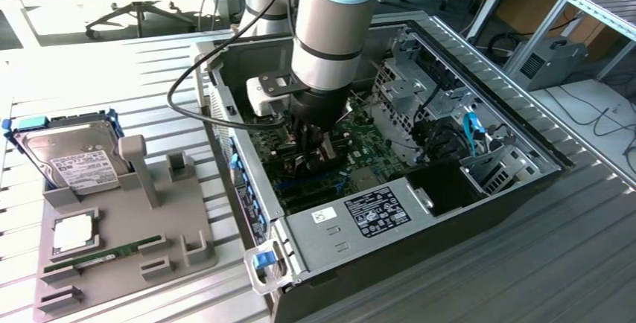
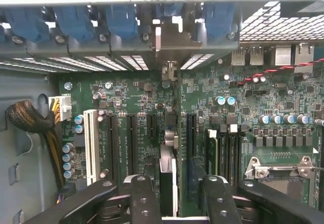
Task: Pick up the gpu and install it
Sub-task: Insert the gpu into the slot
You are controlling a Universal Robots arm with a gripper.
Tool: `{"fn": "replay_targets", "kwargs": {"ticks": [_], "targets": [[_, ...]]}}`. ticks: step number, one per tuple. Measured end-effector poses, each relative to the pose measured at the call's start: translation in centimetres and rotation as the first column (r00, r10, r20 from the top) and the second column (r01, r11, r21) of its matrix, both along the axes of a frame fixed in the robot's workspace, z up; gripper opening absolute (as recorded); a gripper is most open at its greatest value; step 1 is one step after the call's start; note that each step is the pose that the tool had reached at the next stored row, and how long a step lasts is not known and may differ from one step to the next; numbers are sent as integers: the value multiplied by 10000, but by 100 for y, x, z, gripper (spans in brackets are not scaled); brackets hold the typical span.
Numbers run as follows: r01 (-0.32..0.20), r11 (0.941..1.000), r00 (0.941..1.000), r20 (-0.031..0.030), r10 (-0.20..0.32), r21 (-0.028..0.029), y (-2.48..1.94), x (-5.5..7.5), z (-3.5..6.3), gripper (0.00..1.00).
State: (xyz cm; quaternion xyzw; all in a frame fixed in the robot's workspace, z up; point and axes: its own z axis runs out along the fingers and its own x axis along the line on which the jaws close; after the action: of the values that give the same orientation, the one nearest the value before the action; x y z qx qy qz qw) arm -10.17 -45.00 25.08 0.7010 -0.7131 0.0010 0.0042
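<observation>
Claw (image 2: pixel 174 193) fingers (image 2: pixel 144 198) stand slightly parted astride the gpu (image 2: pixel 168 171), upright on the motherboard (image 2: pixel 273 128).

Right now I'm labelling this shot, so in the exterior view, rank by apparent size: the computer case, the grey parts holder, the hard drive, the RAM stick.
1. Computer case
2. Grey parts holder
3. Hard drive
4. RAM stick, a thin strip lying on the holder
</observation>
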Motion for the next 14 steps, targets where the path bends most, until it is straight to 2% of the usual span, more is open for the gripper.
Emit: {"fn": "replay_targets", "kwargs": {"ticks": [5, 14], "targets": [[0, 10000, 10000, 0, 0, -6, 0, 0, 126, 40], [0, 10000, 10000, 0, 0, 1, 1, 0, 297, 40]]}}
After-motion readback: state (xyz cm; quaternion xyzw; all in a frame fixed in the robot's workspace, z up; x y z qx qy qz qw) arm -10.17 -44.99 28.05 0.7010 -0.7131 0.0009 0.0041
